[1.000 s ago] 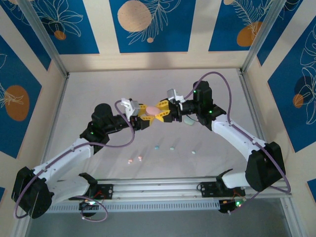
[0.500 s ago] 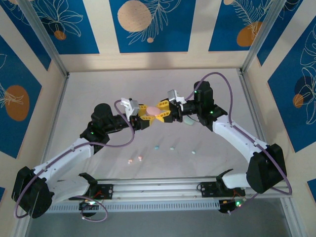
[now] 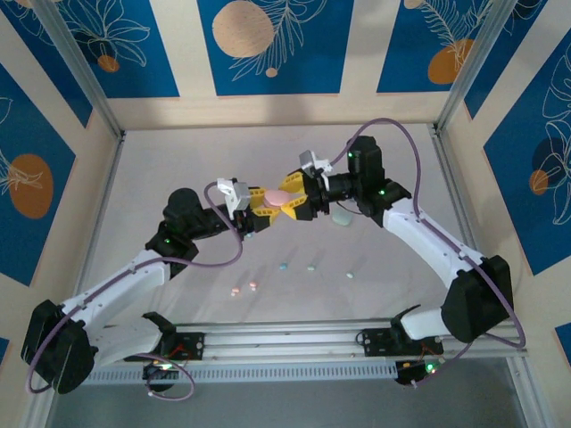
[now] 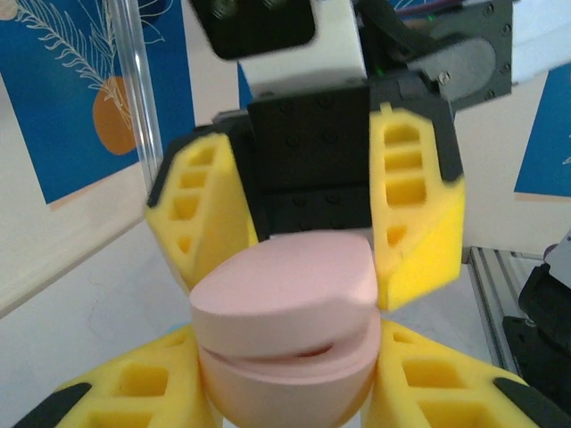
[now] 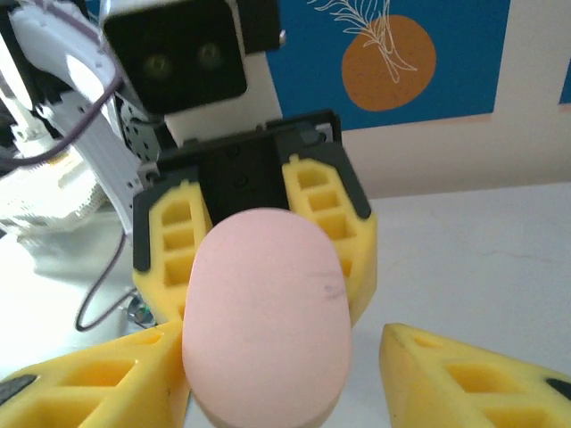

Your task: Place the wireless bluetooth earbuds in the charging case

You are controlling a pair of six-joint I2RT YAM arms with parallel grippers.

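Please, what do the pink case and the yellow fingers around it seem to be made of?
Pink case: probably moulded plastic, with a matte to satin finish. It has a smooth rounded surface, soft shading without glare, and a thin seam under the lid.
Yellow fingers: likely printed plastic or a rubbery foam, matte. They are blocky, with rows of rectangular hollows. The look leaves open which of the two it is.

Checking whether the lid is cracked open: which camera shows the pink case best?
The left wrist view: the pink case sits close up, its lid seam showing a slight gap. The right wrist view gives its smooth shell, no seam. The top external view gives a small pink spot, too small for detail.
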